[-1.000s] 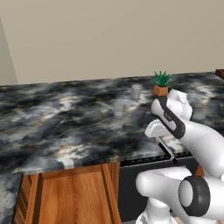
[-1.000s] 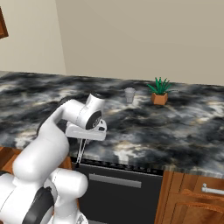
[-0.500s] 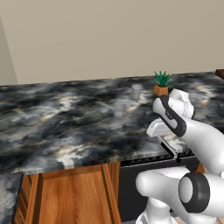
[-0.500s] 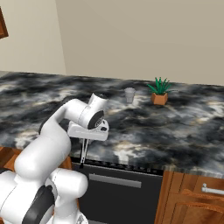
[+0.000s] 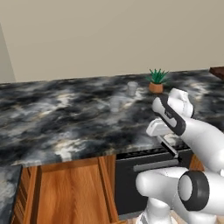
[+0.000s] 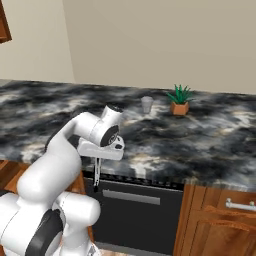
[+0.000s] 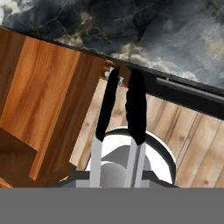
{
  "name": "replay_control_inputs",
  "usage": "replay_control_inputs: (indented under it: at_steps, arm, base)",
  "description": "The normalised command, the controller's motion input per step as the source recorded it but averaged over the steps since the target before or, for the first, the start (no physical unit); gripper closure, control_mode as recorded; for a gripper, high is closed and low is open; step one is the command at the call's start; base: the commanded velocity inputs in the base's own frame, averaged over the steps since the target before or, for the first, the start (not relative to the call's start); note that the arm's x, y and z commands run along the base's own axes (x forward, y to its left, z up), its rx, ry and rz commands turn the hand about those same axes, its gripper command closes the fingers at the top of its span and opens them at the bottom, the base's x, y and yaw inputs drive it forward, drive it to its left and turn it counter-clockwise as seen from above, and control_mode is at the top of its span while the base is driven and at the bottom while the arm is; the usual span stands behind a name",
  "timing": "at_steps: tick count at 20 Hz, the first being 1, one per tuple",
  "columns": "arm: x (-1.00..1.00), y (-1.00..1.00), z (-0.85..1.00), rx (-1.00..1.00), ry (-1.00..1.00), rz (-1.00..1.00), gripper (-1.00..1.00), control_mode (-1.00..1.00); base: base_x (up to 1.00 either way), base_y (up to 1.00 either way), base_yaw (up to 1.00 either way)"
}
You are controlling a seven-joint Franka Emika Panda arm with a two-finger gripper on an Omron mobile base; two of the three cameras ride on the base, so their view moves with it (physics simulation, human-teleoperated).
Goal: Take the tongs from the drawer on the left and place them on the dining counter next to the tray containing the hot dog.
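Tool point(image 6: 96, 176) clamped on the tongs point(image 7: 124, 103), which hang down below the front edge of the counter point(image 6: 200, 150). Best to lift clear of that edge first, keep grip firm, avoid swinging them into the plant point(image 6: 179, 100).

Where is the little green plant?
The plant in its orange pot stands far back on the marbled counter, toward the right in the right base view, just right of a small grey cup.
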Motion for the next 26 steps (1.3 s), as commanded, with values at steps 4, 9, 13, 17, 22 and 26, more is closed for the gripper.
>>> replay_control_inputs:
  at_steps: [4, 9, 13, 17, 22, 26]
  arm:
    - [0.0, 0.0, 0.0, 0.0, 0.0, 0.0, 1.0, 1.0]
    - [0.0, 0.0, 0.0, 0.0, 0.0, 0.0, 1.0, 1.0]
    - [0.0, 0.0, 0.0, 0.0, 0.0, 0.0, 1.0, 1.0]
    - [0.0, 0.0, 0.0, 0.0, 0.0, 0.0, 1.0, 1.0]
    - [0.0, 0.0, 0.0, 0.0, 0.0, 0.0, 1.0, 1.0]
    - [0.0, 0.0, 0.0, 0.0, 0.0, 0.0, 1.0, 1.0]
  base:
    - [-0.55, -0.76, -0.15]
    - [-0.14, -0.99, -0.37]
    - [0.0, -0.98, -0.42]
    - [0.0, -1.0, -0.37]
    - [0.03, -1.0, -0.29]
    - [0.09, -1.0, -0.04]
